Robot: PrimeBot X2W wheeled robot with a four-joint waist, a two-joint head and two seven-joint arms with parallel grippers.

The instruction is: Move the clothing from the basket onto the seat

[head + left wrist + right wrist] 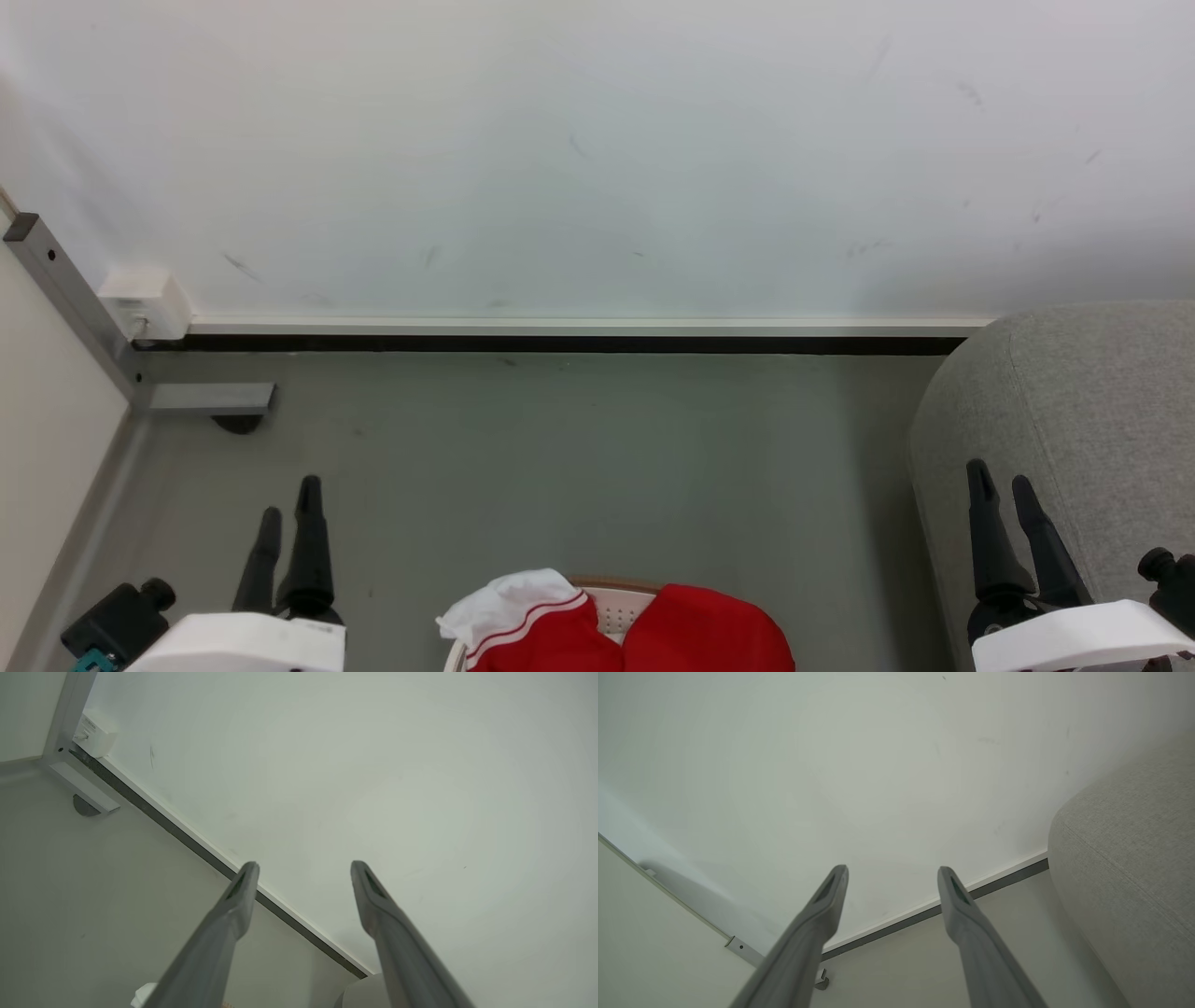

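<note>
Both grippers are hanging empty. The left gripper [290,497] is holding its fingers [233,914] well apart, and so is the right gripper [999,473].

Between them, at the head view's bottom edge, the clothing [695,630] is lying heaped in the basket [616,616], spilling over its rim.

The red fabric is looking light, soft and limp, so it is likely going to sag and trail. A pinch on a raised fold at the top of the heap should be gripping best.

The seat [1092,420] is standing just beside the right gripper, its rounded edge facing the basket. Bare floor [560,448] is lying open ahead, up to the wall [597,140].
</note>
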